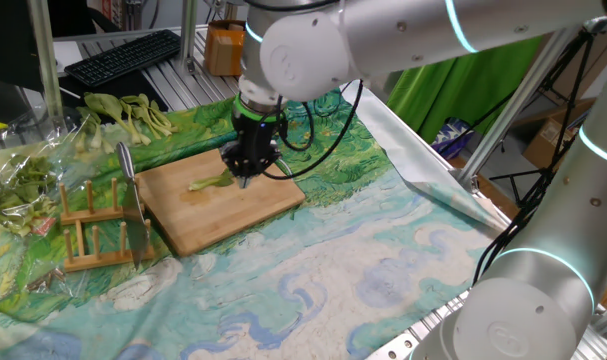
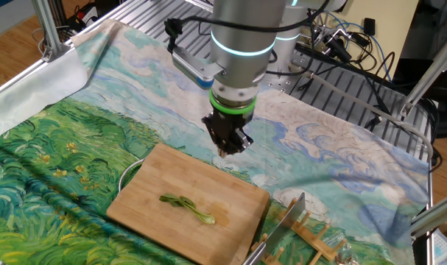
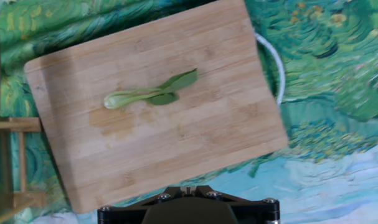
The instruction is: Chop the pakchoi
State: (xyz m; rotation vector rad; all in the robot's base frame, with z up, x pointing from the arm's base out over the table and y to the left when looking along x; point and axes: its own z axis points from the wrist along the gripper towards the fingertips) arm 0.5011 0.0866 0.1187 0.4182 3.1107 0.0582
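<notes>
The pakchoi (image 1: pixel 213 182) is one small sprig with two green leaves and a pale stem. It lies flat near the middle of the bamboo cutting board (image 1: pixel 233 215). It also shows in the other fixed view (image 2: pixel 186 207) and in the hand view (image 3: pixel 148 95). My gripper (image 1: pixel 245 178) hangs above the board's edge (image 2: pixel 227 147), beside the sprig and not touching it. Its fingers point down, look pressed together and hold nothing. In the hand view only the finger bases (image 3: pixel 188 188) show at the bottom edge.
A knife (image 1: pixel 133 195) stands in a wooden rack (image 1: pixel 93 240) at the board's left end. A bunch of whole pakchoi stalks (image 1: pixel 133 112) and plastic-wrapped greens (image 1: pixel 18 170) lie behind it. A painted cloth (image 1: pixel 363 250) covers the table. A keyboard (image 1: pixel 123 55) is at the back.
</notes>
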